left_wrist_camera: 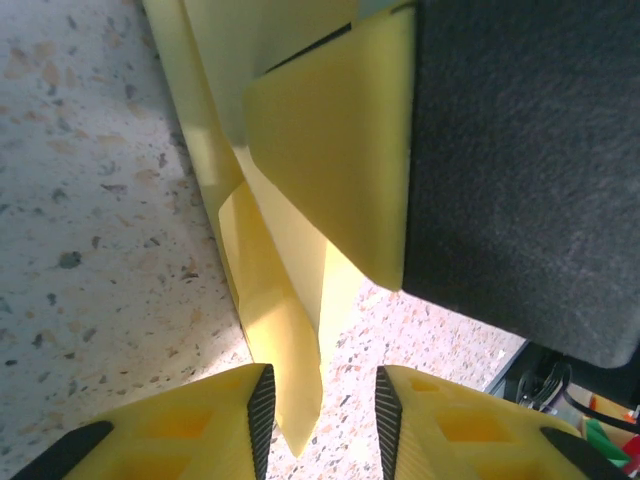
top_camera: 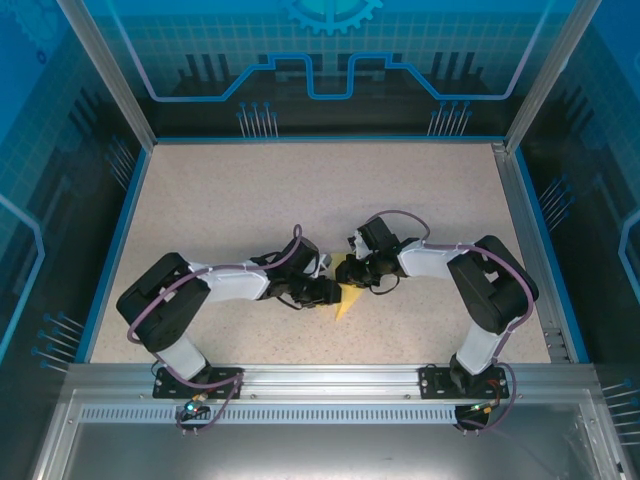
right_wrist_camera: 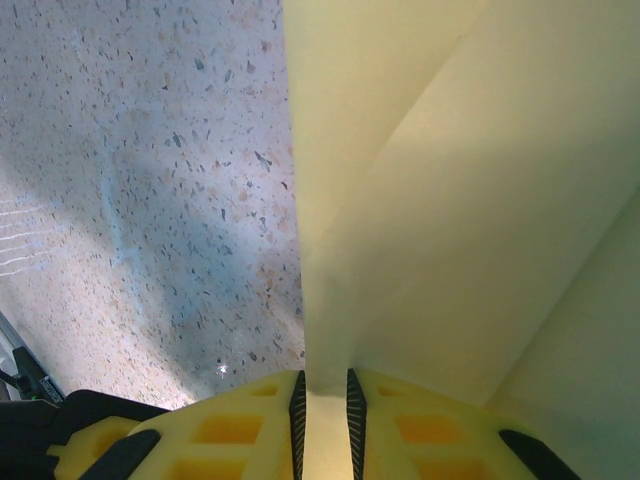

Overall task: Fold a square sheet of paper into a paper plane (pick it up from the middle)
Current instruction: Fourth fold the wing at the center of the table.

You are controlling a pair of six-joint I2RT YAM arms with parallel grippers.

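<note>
The pale-yellow paper plane [top_camera: 344, 302], a narrow folded dart with a pointed tip, hangs between the two arms just above the middle of the table. My right gripper [right_wrist_camera: 325, 410] is part open around a folded edge of the paper [right_wrist_camera: 430, 200], which rises from between its pads. My left gripper [left_wrist_camera: 322, 410] is open. The dart's pointed end [left_wrist_camera: 285, 350] hangs between its jaws, close beside the left pad, with a wide gap to the right pad. The right gripper's yellow finger [left_wrist_camera: 340, 150] shows against the paper in the left wrist view. From above, the left gripper [top_camera: 328, 291] and the right gripper [top_camera: 358, 272] nearly touch.
The speckled beige table [top_camera: 250, 200] lies under both arms, bordered by a blue rim and metal rails [top_camera: 530, 240]. Blue patterned walls stand around it. Free tabletop stretches behind and to both sides of the grippers.
</note>
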